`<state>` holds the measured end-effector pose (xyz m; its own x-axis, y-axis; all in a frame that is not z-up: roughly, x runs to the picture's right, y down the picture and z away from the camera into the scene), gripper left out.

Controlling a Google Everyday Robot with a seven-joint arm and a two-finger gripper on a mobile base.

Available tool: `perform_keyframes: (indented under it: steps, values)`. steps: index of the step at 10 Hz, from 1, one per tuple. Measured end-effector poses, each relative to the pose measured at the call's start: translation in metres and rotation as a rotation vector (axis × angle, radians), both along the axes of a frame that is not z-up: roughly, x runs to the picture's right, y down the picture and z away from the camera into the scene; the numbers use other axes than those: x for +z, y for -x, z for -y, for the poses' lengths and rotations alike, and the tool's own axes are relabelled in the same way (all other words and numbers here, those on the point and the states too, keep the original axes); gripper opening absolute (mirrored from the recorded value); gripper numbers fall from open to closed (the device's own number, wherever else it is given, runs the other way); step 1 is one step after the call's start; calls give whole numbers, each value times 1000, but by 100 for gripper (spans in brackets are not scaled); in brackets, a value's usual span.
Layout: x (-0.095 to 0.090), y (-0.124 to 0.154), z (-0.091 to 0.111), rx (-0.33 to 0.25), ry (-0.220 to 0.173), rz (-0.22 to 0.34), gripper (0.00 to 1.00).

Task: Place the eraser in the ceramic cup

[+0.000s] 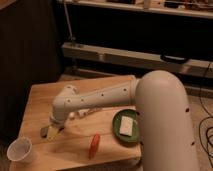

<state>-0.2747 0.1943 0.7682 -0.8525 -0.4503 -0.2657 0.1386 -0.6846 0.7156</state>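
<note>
Honestly, our gripper (50, 131) sat low over the table (45, 97) near the white cup (20, 149). The eraser (52, 134) seemed right at it, but we couldn't tell if it was gripped. It's probably light and rubbery, so pinch the long sides.

Claw (51, 131) table (45, 97) left; cup (20, 149) front-left of it; plate (117, 134) right.

Reading no text, label, brand, number or sign anywhere, neither on the ceramic cup (20, 149) nor on the robot arm (100, 100) nor on the shelving (150, 55) behind. Noting only the gripper (51, 131) hanging low over the desk (45, 95) towards its front-left corner, near the cup.
</note>
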Motion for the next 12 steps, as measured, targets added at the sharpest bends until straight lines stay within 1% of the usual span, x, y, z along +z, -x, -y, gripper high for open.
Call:
perform_keyframes:
  steps: [1, 2, 3, 5, 6, 7, 8, 9, 10, 12]
  values:
    - [1, -5, 1, 41, -15, 51, 80]
    - [1, -7, 3, 59, -26, 81, 80]
    - [0, -8, 4, 56, -32, 91, 80]
    - [-1, -11, 6, 44, -48, 124, 80]
    - [-1, -12, 6, 37, -63, 165, 80]
    - [1, -15, 10, 15, -84, 243, 80]
    - [1, -15, 12, -2, -91, 283, 80]
    - [3, -15, 14, -21, -90, 310, 80]
    - [4, -15, 16, -39, -90, 324, 80]
    - [7, -18, 20, -68, -84, 329, 80]
